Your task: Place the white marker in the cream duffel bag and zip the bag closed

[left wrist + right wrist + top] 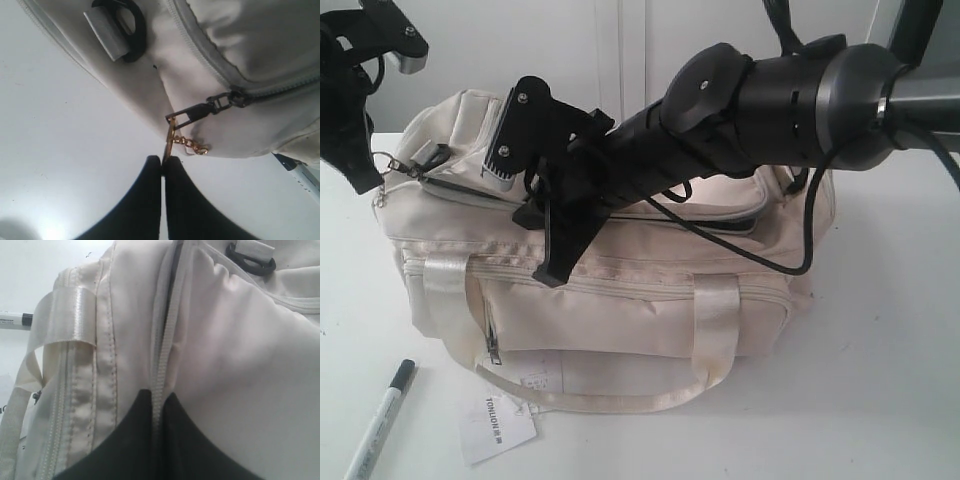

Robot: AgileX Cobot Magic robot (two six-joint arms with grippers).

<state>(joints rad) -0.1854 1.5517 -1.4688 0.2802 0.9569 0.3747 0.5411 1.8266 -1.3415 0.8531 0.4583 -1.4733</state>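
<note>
Cream satin-like cloth makes up the cream duffel bag (620,300), which sits in the middle of the white table (880,380), slumped and creased, so it looks soft, slick and apt to fold away from any push. The white marker (378,425) lies on the table at the near left, just off the bag's near-left corner and beside the paper tag (495,425), touched by neither arm. It looks light, rigid and smooth, likely to roll, and is probably best pinched across the middle of the barrel. At the bag's left end the left gripper (163,161) has its fingers pressed together on the thin gold ring (170,137) hanging from the dark zipper pull (200,111). The right gripper (153,396), reaching over the top of the bag, has its fingers closed narrowly on the ridge of the zipper tape (165,340). Holding the cloth taut there should help the slider run; how far the top zip stands open cannot be told.
</note>
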